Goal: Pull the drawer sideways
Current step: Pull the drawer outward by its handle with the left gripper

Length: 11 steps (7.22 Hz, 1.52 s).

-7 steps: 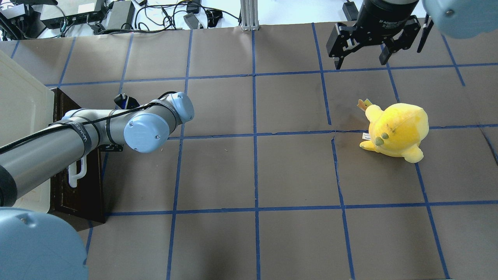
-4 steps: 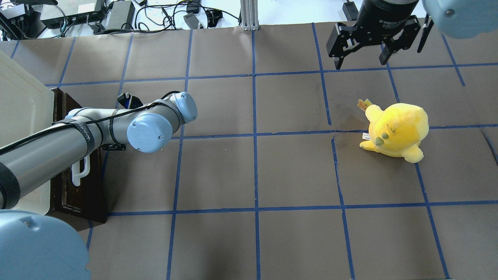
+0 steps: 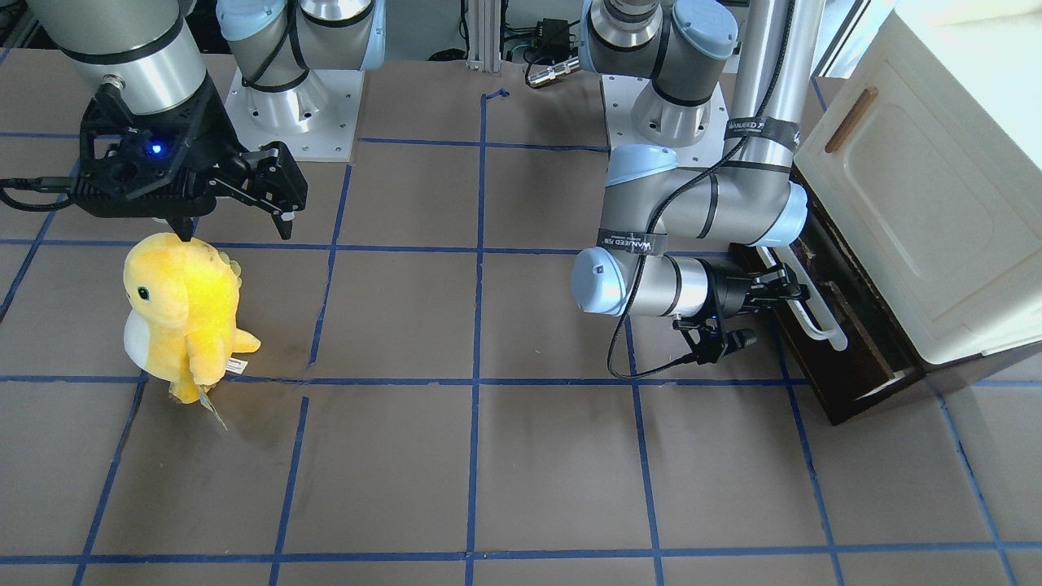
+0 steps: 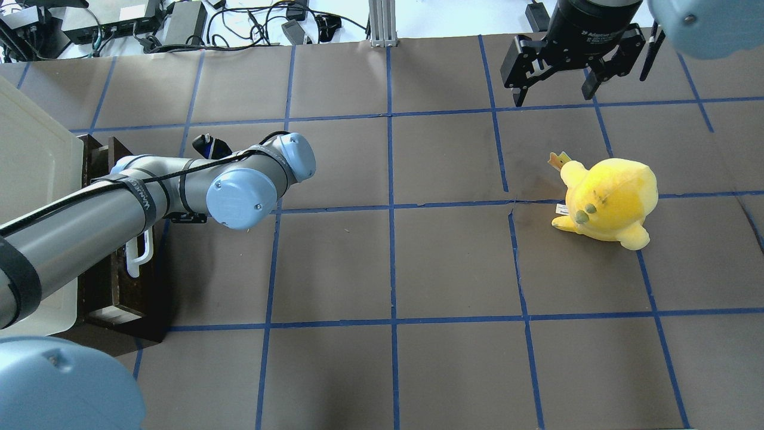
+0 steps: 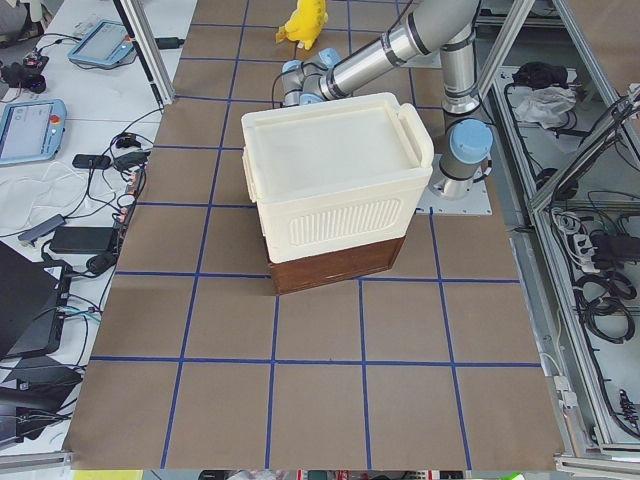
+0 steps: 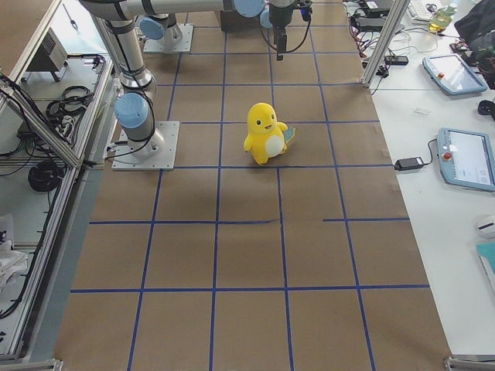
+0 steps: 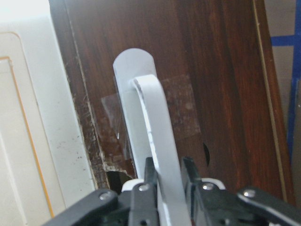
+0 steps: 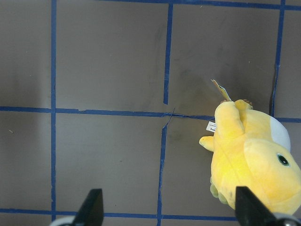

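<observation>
The dark brown wooden drawer (image 4: 116, 286) sits under the cream-white cabinet (image 4: 33, 179) at the table's left end and stands a little way out of it. Its white bar handle (image 4: 142, 254) runs along the front. My left gripper (image 3: 783, 290) is shut on this handle (image 3: 818, 319). The left wrist view shows both black fingers (image 7: 150, 175) clamped on the white bar (image 7: 150, 122) against the wood front (image 7: 221, 94). My right gripper (image 4: 555, 89) is open and empty, held above the table at the far right.
A yellow plush toy (image 4: 609, 200) stands on the brown blue-taped table (image 4: 388, 263) below my right gripper; it also shows in the right wrist view (image 8: 254, 160). The cabinet door (image 3: 904, 212) carries a small wooden handle (image 3: 851, 120). Cables and boxes (image 4: 149, 24) lie beyond the far edge.
My left arm has moved right, toward the table's middle, with the white handle in its grip. The drawer front has come out of the cabinet with it. The right arm is still.
</observation>
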{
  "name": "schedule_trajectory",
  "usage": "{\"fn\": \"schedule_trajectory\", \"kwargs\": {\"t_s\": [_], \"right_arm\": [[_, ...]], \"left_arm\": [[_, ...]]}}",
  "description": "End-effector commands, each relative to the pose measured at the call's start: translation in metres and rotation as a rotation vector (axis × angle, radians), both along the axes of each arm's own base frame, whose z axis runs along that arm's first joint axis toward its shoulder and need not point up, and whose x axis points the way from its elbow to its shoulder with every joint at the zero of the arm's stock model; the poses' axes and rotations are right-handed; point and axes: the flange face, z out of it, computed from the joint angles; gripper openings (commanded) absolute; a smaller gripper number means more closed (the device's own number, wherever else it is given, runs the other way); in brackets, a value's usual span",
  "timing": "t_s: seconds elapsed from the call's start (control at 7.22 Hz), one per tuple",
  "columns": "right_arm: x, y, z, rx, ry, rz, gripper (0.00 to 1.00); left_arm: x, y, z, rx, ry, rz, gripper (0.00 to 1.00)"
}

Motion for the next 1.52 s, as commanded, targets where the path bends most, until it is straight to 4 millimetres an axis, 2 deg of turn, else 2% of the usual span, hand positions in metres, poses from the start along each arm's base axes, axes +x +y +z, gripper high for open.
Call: {"fn": "schedule_trajectory", "kwargs": {"t_s": [0.0,0.55,1.38], "right_arm": [[0.0,0.0,0.0,0.0,0.0,0.001,1.0],[0.0,0.0,0.0,0.0,0.0,0.0,1.0],[0.0,0.0,0.0,0.0,0.0,0.0,1.0]], "left_arm": [[-0.004,0.0,0.0,-0.003,0.001,-0.006,0.24],[-0.016,0.0,0.002,-0.009,0.022,-0.012,0.24],[-0.047,-0.001,0.011,-0.034,0.054,-0.048,0.24]]}}
